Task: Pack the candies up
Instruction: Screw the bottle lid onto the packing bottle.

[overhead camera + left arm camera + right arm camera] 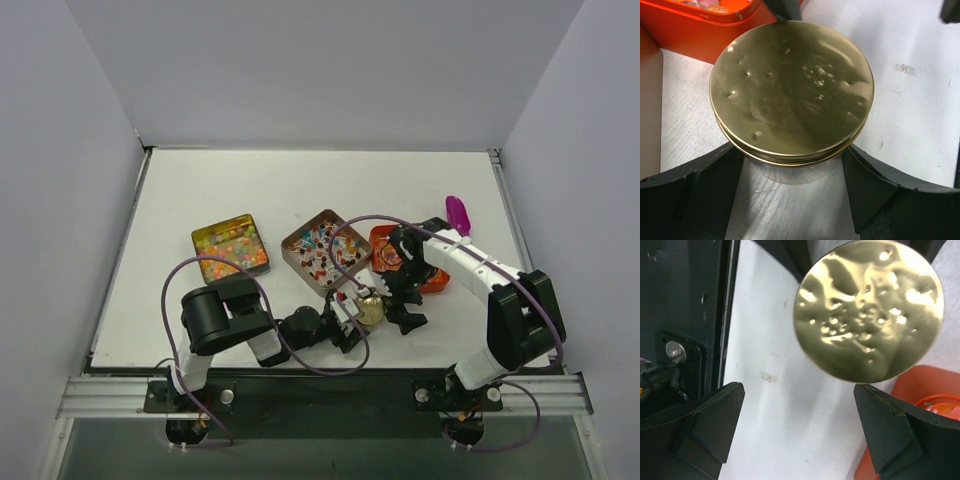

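Candies lay just behind the left arm in two open square tins on the white table (200,190). The round bead candies (231,243) in yellow, orange, green and pink filled the left tin (262,262). The twist-wrapped candies (322,250) in red, blue and white filled the middle tin (291,262).

Nearer the front edge, the left gripper (352,318) reached in from the side. Its black fingers (705,185) were closed against both sides of a small jar (790,172), just under the rim of the jar's dented gold lid (790,85).

The right gripper (799,390) hung close over the same lid, touching nothing, its fingers (710,420) spread wide with bare table between them.

An orange tray (435,283) sat just behind the jar. The left wrist view showed a few pale pieces inside it, too blurred to name. A purple scoop (457,213) lay beyond the tray, toward the far right.
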### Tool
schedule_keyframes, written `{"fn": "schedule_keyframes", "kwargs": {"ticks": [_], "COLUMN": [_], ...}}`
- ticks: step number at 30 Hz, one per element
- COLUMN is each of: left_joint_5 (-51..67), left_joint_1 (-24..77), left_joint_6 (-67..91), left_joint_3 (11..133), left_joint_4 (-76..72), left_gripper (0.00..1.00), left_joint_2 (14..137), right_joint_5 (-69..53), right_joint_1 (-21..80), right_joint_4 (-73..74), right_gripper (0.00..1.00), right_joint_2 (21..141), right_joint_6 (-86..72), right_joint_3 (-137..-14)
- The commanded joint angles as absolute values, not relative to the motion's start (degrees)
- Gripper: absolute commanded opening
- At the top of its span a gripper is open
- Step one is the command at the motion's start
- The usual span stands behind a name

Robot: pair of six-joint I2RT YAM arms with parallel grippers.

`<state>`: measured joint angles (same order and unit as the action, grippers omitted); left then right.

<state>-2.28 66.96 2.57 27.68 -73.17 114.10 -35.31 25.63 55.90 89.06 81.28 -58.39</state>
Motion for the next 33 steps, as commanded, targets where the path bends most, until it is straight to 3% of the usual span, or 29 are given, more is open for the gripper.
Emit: {"fn": "schedule_keyframes", "kwargs": {"ticks": [1,6,14,25,33], "left_joint_5": [-1.41,-1.32,-0.88,-1.23,-1.23], "left_joint_1": [67.5,67.85,68.29,68.12,67.59], "left_joint_6": [5.36,5.1,4.92,5.19,5.89], "left_joint_3": [24.7,24.78,24.96,25.05,24.79], "left_joint_4": [-55.2,-54.93,-54.41,-54.14,-54.23], "left_gripper": [0.0,0.0,0.0,0.0,0.0], "left_joint_2": [116.98,116.81,116.72,116.89,116.81], "right_joint_5": [-31.38,-30.59,-38.22,-45.26,-42.37], "right_joint_1": [24.44,19.95,22.67,29.79,29.71], "right_joint_4": [59.33,58.36,56.34,57.74,58.27], "right_gripper": [1.0,1.0,1.0,1.0,1.0], "right_joint_2": [85.26,86.83,91.14,97.38,97.48], "right_joint_6": [78.58,77.6,81.29,84.9,84.46], "right_joint_3": [-57.04,-63.26,-70.04,-71.28,-68.83]}}
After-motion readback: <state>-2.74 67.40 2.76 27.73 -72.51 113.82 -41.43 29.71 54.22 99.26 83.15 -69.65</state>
